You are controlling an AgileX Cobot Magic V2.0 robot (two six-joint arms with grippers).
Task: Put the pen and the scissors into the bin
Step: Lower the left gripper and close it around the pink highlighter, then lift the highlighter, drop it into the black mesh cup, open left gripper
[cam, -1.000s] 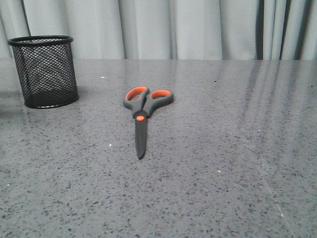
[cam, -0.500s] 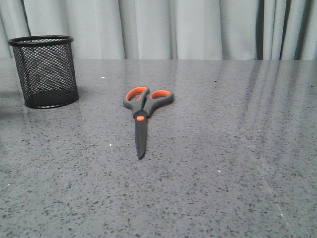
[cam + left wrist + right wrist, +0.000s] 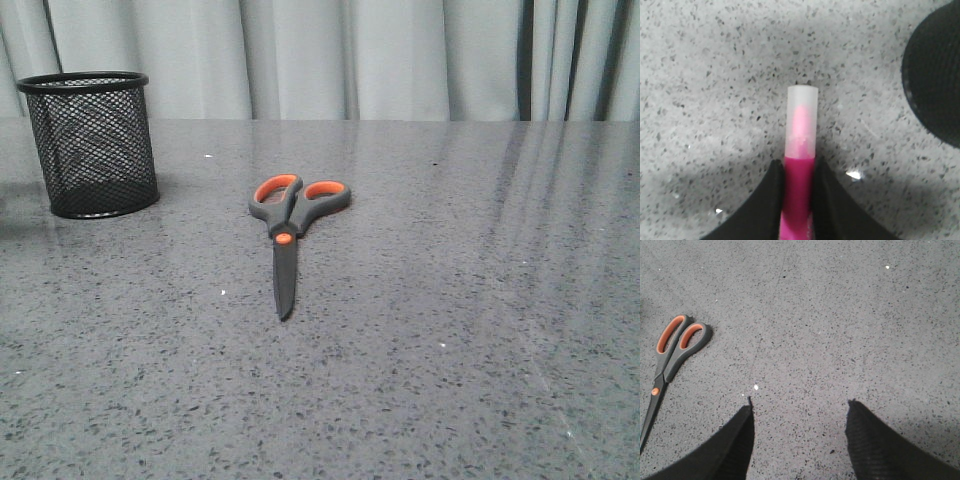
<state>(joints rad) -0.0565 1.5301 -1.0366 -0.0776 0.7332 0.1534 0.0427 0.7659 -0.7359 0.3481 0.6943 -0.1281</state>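
Observation:
The scissors (image 3: 286, 232) lie closed on the grey table, orange-lined loops toward the back, blades toward the front; the right wrist view shows them too (image 3: 670, 355). At the back left stands the black mesh bin (image 3: 92, 143), and a part of its dark round shape (image 3: 935, 75) shows in the left wrist view. My left gripper (image 3: 799, 167) is shut on the magenta pen (image 3: 800, 150), whose pale cap sticks out beyond the fingers above the tabletop. My right gripper (image 3: 799, 407) is open over bare table, with the scissors off to one side. Neither arm shows in the front view.
Pale curtains (image 3: 380, 55) hang behind the table's far edge. The speckled grey tabletop (image 3: 470, 300) stretches to the right of the scissors.

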